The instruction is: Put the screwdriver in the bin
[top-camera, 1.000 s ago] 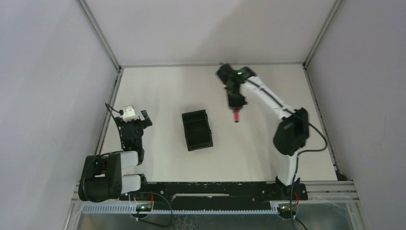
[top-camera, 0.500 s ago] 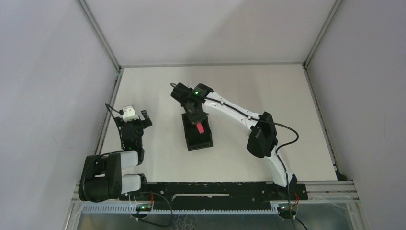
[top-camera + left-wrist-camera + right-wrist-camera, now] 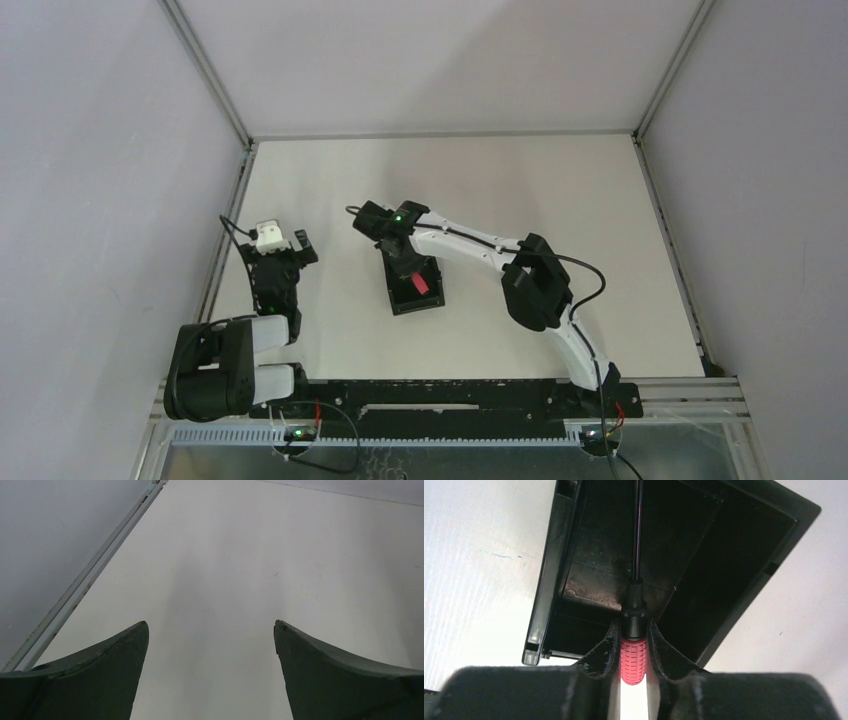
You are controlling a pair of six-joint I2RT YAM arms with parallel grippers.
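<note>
The black bin (image 3: 432, 298) sits mid-table, open side up. My right gripper (image 3: 410, 272) is over it, shut on the screwdriver (image 3: 422, 285). In the right wrist view the red handle (image 3: 634, 661) is clamped between the fingers (image 3: 605, 650) and the thin black shaft (image 3: 638, 535) points down into the bin (image 3: 551, 575), its tip hidden in the dark. My left gripper (image 3: 285, 246) is open and empty at the left side of the table; its wrist view shows only its fingers (image 3: 95, 670) over bare table.
Aluminium frame rails (image 3: 225, 240) run along the table's left and right edges, with grey walls beyond. The table (image 3: 560, 190) is white. The arm bases stand on the black rail (image 3: 440, 392) at the near edge.
My right arm swung left to the bin, carrying the screwdriver, and has lowered it into the bin. The left arm has not moved.
</note>
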